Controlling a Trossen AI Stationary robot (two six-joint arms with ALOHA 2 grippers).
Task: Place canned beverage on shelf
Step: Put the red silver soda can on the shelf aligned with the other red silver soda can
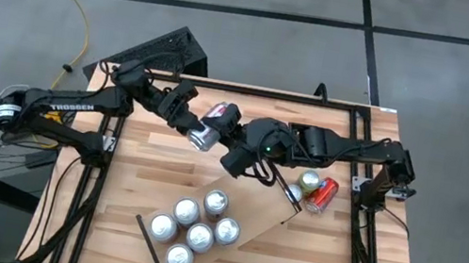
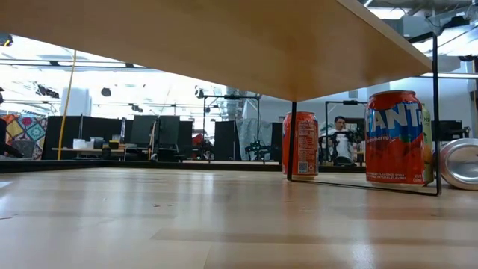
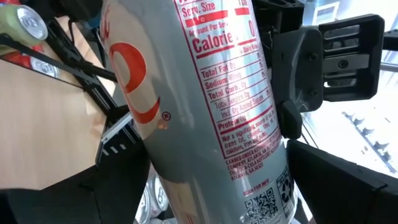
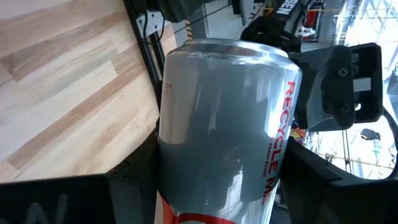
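Meanwhile, six cans (image 1: 195,225) already stand on the shelf (image 1: 263,220) as the right arm's jaws clamp a silver diet cola can (image 1: 209,132) mid-air, unplaced, several more waiting on the tabletop (image 1: 141,173).

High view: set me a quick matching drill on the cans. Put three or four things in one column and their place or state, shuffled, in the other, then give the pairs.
Things:
1. silver can
2. red can
3. six cans
4. green-topped can

Places or states:
A. upright on the shelf
B. lying on its side on the table, past the shelf's right end
C. held in the air between the two arms
D. upright on the table, beside the red can

Pairs: 1-C, 2-B, 3-A, 4-D
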